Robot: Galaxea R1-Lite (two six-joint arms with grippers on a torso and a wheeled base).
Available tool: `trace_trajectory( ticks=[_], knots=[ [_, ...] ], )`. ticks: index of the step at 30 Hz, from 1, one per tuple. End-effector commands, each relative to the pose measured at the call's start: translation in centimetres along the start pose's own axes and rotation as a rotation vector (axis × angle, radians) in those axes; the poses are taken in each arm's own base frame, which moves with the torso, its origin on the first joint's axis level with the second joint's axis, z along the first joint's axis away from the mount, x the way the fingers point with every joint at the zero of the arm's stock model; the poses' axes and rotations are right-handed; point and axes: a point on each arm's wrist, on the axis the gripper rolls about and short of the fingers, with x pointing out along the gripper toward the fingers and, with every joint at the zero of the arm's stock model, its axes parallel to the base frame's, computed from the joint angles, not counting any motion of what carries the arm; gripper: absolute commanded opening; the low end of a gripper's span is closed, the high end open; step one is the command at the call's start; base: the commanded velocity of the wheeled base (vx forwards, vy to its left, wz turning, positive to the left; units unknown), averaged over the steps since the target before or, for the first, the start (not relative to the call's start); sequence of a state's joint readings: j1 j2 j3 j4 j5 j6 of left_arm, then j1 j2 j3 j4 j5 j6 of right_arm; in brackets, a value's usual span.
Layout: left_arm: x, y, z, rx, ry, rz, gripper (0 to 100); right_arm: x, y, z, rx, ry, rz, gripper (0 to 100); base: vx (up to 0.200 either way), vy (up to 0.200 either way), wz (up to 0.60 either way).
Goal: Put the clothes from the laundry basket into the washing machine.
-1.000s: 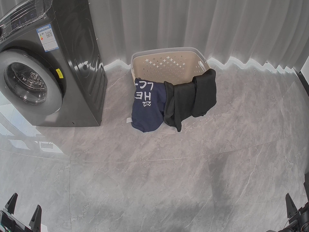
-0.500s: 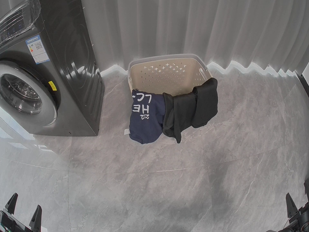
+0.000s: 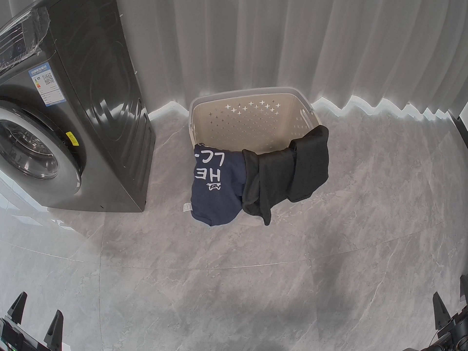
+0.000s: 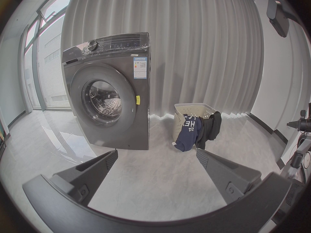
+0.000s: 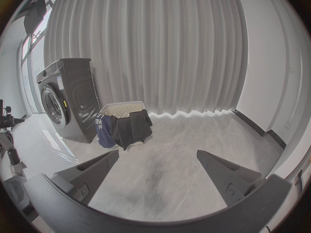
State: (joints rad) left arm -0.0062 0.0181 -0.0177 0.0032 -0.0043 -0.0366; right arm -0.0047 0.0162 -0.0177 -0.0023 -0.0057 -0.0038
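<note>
A beige laundry basket (image 3: 253, 115) stands on the floor by the curtain. A navy shirt (image 3: 214, 188) with white letters and a black garment (image 3: 287, 169) hang over its front rim. The dark grey washing machine (image 3: 73, 103) stands at the left with its round door (image 4: 102, 101) closed. My left gripper (image 3: 36, 318) is low at the near left, open and holding nothing. My right gripper (image 5: 157, 157) is low at the near right, also open and holding nothing. Both are well short of the basket (image 4: 191, 110). In the right wrist view, the clothes (image 5: 124, 127) drape the basket (image 5: 121, 109).
Pale curtains (image 3: 292, 35) run along the wall behind the basket. Grey tiled floor (image 3: 243, 279) lies bare between me and the basket. A dark skirting edge (image 3: 460, 123) shows at the far right. A window (image 4: 45, 65) lies beyond the machine.
The whole head view has shifted: machine and basket sit lower and further left, so the camera has moved. Both grippers have moved along with it, and the clothes lie the same on the basket.
</note>
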Motion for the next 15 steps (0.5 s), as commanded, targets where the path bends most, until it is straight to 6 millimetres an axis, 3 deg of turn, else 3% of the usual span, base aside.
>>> trace_trajectory(
  ticks=[1, 3, 9, 15],
  knots=[
    [-0.02, 0.02, -0.49, 0.000, -0.002, 0.001, 100, 0.01, 0.00, -0.53, -0.001, 0.002, 0.000, 100, 0.000, -0.200, 0.00],
    [-0.02, 0.02, -0.49, 0.000, -0.002, 0.001, 100, 0.01, 0.00, -0.52, -0.001, 0.001, 0.000, 100, 0.000, -0.200, 0.00],
    [-0.02, 0.02, -0.49, -0.002, -0.002, 0.001, 100, 0.01, 0.00, -0.52, -0.001, 0.001, 0.000, 100, 0.000, 0.000, 0.00],
    [-0.02, 0.02, -0.49, -0.002, -0.002, 0.001, 100, 0.01, 0.00, -0.52, -0.001, 0.001, 0.000, 100, 0.200, 0.000, 0.00]
  ],
)
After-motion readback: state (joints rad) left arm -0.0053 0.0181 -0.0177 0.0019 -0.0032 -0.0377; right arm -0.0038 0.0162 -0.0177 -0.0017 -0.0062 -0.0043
